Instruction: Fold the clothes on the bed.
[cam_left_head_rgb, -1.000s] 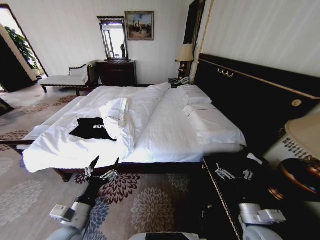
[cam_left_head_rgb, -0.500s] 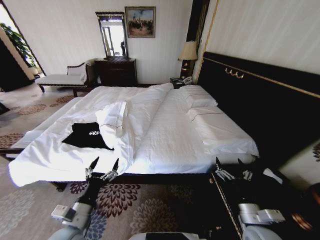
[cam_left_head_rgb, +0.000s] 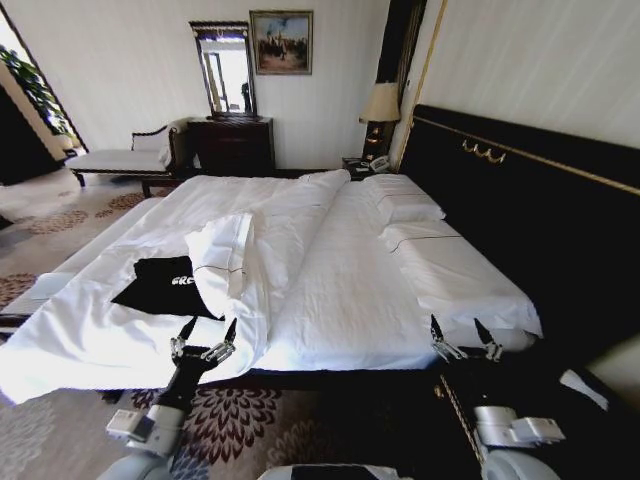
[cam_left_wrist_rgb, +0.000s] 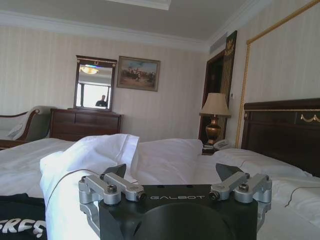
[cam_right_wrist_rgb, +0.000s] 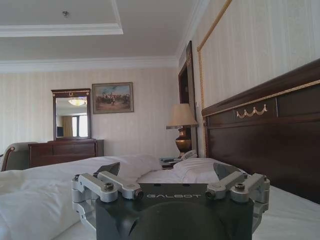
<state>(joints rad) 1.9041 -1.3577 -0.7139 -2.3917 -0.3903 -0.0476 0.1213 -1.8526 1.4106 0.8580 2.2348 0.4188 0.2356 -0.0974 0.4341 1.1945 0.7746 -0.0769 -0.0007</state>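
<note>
The black T-shirt (cam_left_head_rgb: 165, 286) is laid flat on the near left part of the bed (cam_left_head_rgb: 340, 270), tucked partly under a folded-back bit of duvet (cam_left_head_rgb: 228, 255). Both grippers are held low at the bed's near edge, left gripper (cam_left_head_rgb: 206, 333) just short of the shirt, right gripper (cam_left_head_rgb: 463, 332) near the headboard (cam_left_head_rgb: 520, 215), fingers spread wide, nothing gripped.

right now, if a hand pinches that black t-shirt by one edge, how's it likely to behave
The black T-shirt lies flat and thin on the white bedding, so it would probably hang limp and fold on itself rather than hold shape. It looks small and light, likely easy to lift. One side sits against the folded-back duvet, so it might drag there if pushed.
</note>
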